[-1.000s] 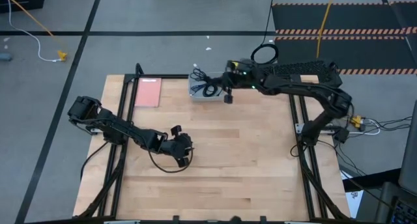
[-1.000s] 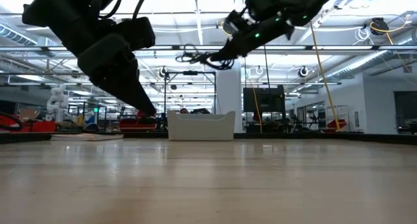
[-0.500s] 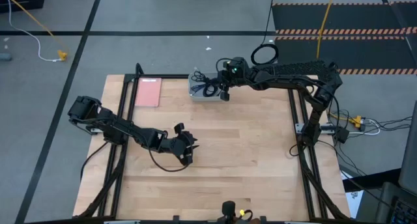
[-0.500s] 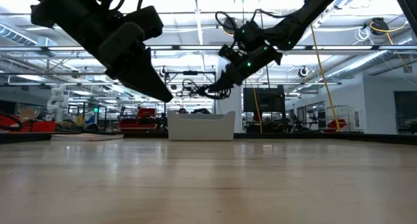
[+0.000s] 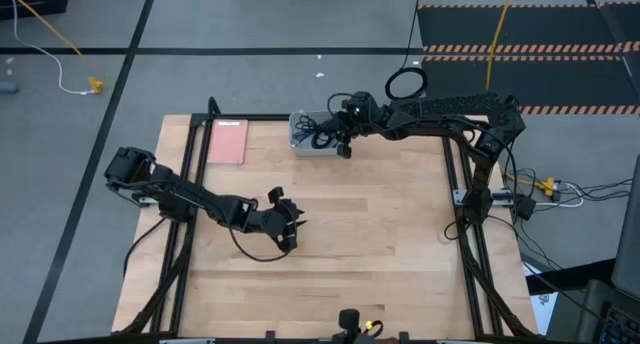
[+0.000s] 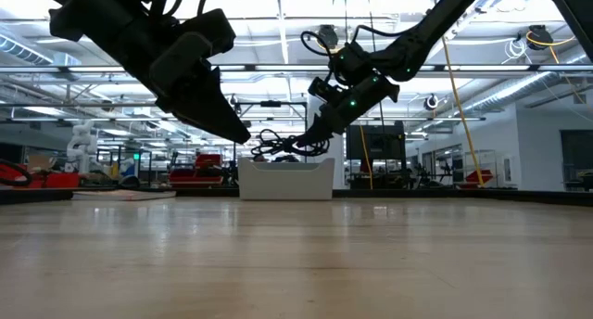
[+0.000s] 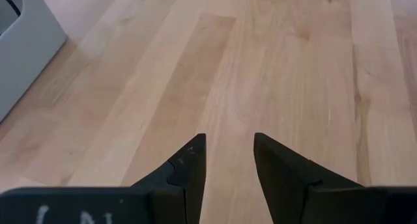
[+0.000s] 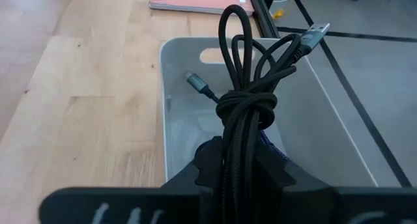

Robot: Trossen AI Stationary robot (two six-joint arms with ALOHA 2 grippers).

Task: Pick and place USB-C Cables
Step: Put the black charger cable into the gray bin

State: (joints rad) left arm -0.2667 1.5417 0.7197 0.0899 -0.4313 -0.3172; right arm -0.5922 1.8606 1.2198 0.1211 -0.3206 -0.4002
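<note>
My right gripper point(image 8: 238, 165) is shut on a black knotted cable bundle point(image 8: 244, 107) and hovers over the grey tray point(image 8: 171, 129) at the table's far edge. The bundle's loops point(image 8: 234, 28) and a plug end point(image 8: 316, 34) stick out beyond the fingers. In the low view the bundle point(image 6: 278, 145) hangs just above the tray's rim point(image 6: 285, 180). A bluish strand point(image 8: 266, 138) shows beside the fingers. My left gripper point(image 7: 228, 142) is open and empty above bare wood in the left middle of the table point(image 5: 285, 232). My right gripper pinches the black bundle between its two fingers just behind the knot point(image 8: 246, 113); several strands pass through the hold. The fingers slant down from the table's right side point(image 6: 315, 138). The bundle is lifted clear, its loops and plugs sticking out over the tray's inside.
A pink pad point(image 5: 229, 141) lies left of the tray point(image 5: 300, 147) at the far edge. A black ring-shaped coil point(image 5: 405, 82) and a yellow cord point(image 5: 45, 24) lie on the floor beyond the table. Bare wood covers the near half of the table.
My right gripper has come down and slightly leftward with the bundle, from well above the tray to just over its rim; the bundle stays held. My left gripper has shifted a little toward the table's right and kept open.
</note>
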